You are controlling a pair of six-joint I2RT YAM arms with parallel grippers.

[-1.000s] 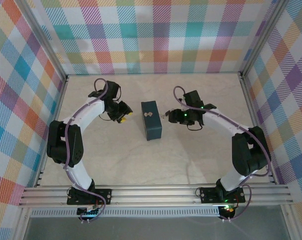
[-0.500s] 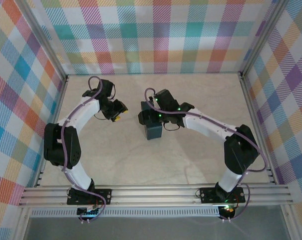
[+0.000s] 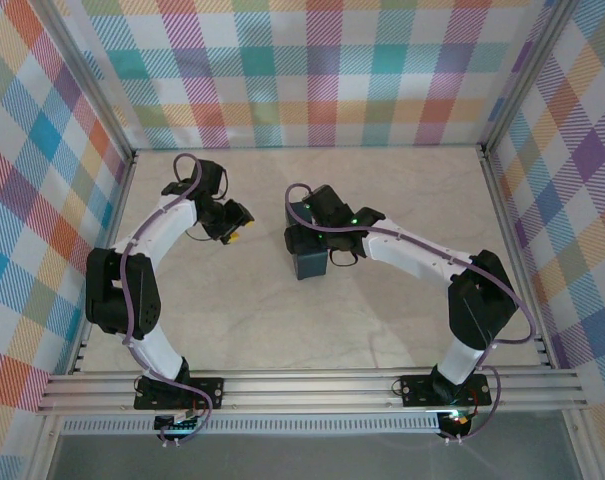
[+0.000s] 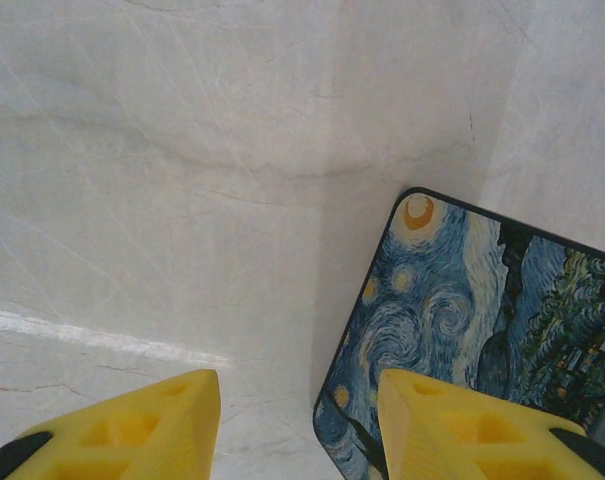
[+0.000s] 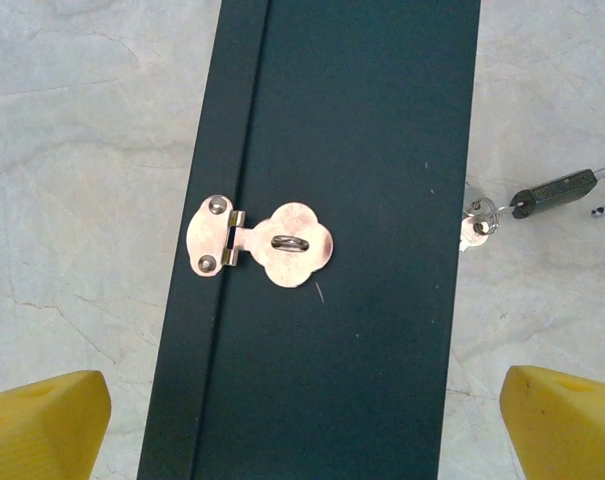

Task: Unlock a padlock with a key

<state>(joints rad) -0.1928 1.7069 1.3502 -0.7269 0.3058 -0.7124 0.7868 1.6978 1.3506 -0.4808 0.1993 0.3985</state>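
**Colleague:** Start at the left. How do your left jaws stand?

**Me:** My left jaws are released. Their yellow fingertips are parted over the pale tabletop, with the marbled surface and a corner of the tin showing between them and nothing gripped. From above, they sit to the left of the tin, apart from it and pointing toward it.

**Colleague:** And the tin itself?

**Me:** It stands on edge near the middle of the tabletop. My left wrist camera sees its painted face, dark blue with yellow swirls, close beyond the right-hand fingertip of that pair. Its narrow dark side faces up. On that side a copper hasp lies folded flat over a small metal loop.

**Colleague:** Your right jaws?

**Me:** My right jaws are spread wide and hold nothing. They hang above the tin with one yellow fingertip on each side of it, both clear of its walls.

**Colleague:** So where is the key?

**Me:** The key lies on the tabletop tight beside the tin's right edge. Whether it touches the tin, I cannot tell. It is well apart from my right-hand fingertip. A small ring sits at the key, and just beyond the ring is a little dark bar with thin metal rods running out of view to the right. What that bar is, I cannot tell.
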